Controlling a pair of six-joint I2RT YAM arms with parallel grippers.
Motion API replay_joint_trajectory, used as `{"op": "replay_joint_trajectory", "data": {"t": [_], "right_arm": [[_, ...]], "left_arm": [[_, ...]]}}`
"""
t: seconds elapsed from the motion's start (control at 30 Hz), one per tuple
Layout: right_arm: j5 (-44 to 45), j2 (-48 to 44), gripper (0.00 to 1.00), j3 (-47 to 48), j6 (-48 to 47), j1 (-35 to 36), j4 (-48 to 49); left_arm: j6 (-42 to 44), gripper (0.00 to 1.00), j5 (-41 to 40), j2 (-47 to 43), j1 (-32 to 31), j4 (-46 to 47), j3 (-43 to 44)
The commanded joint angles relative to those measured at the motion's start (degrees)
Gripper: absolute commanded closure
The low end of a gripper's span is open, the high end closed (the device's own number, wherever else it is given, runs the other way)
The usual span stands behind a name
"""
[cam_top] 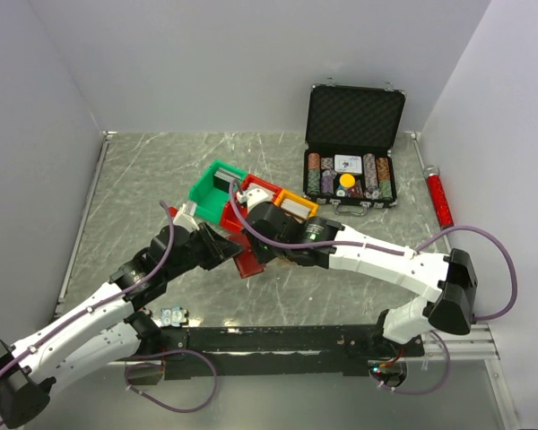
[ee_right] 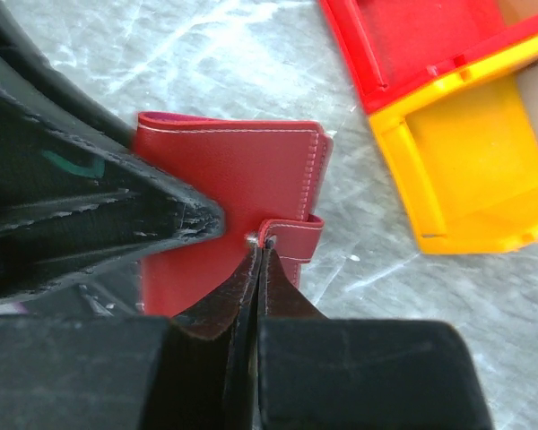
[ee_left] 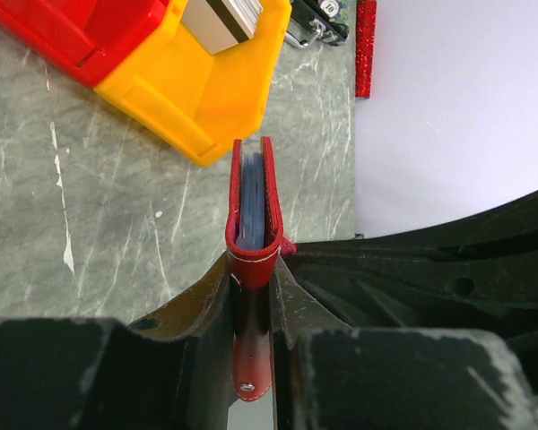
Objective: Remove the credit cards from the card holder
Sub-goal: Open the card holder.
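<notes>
Red leather-look material fills the closest views. It is the card holder [ee_left: 251,224], a small bifold with pale stitching along its edges and a little strap tab [ee_right: 291,238] wrapped round its open side. From the left wrist we see it edge-on and upright, open side toward the camera. The credit cards [ee_left: 251,202] show as thin blue-grey sheets stacked inside, between the two covers.

Our left gripper [ee_left: 251,278] is closed narrowly on the card holder, one finger pressed flat against each cover, holding it well above the table [ee_left: 90,206]. Our right gripper [ee_right: 258,246] has its fingertips squeezed fully together, touching the free end of the strap tab beside a small metal stud. We cannot tell whether the strap is actually pinched between them.

Just beyond the card holder stand three plastic bins in a touching row: a yellow bin [ee_left: 206,90] with a grey-brown deck in it, a red bin [ee_left: 72,36] and a green bin [cam_top: 217,190].

Further back, an open black case [cam_top: 351,134] holds rows of coloured chips and a white card [cam_top: 345,162] whose print is too small for us to read. A red-handled tool [cam_top: 439,199] lies along the table's right edge.
</notes>
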Motion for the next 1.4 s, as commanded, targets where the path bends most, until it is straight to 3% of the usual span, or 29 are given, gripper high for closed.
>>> {"op": "replay_joint_trajectory", "data": {"t": [0.0, 0.23, 0.4, 0.63, 0.77, 0.83, 0.97, 1.03, 1.17, 1.37], "right_arm": [[2.8, -2.8, 1.0, -1.8, -0.3, -1.9, -4.4], [0.8, -4.6, 1.0, -3.3, 0.1, -2.5, -3.3], [-6.5, -9.4, 1.0, -7.4, 1.3, -6.1, 1.0], [-19.0, -17.7, 0.97, -13.1, 2.2, -14.9, 4.8], [-25.4, -23.1, 0.87, -16.0, 2.5, -19.3, 7.4], [-28.3, -25.6, 0.76, -17.3, 2.9, -20.6, 8.8], [-33.4, -31.2, 0.41, -19.1, 4.0, -22.8, 12.0], [-34.8, -32.9, 0.32, -19.1, 3.9, -23.5, 12.4], [-39.4, -36.5, 0.24, -19.7, 4.6, -25.0, 15.0], [-48.2, -37.7, 0.27, -21.2, 6.0, -28.4, 18.9]], "left_arm": [[-1.9, 0.99, 0.2, -1.8, -0.2, 3.3, 1.1], [-1.9, 0.99, -0.1, -2.0, -0.2, 3.4, 0.6], [-1.1, 0.99, 1.6, -3.3, -0.1, 6.1, -0.8], [0.9, 0.99, 10.4, -6.7, 0.1, 22.3, -6.7], [2.2, 0.99, 16.2, -6.1, 0.2, 30.6, -8.3], [2.2, 0.99, 18.6, -5.7, 0.1, 34.5, -9.2], [1.3, 0.99, 22.6, -4.3, 0.3, 43.7, -11.2], [1.7, 0.99, 23.9, -3.5, 0.4, 45.9, -11.4], [1.8, 0.99, 28.3, -1.7, 0.6, 55.1, -13.0], [-3.2, 0.99, 33.9, 2.6, 1.8, 71.7, -15.5]]}}
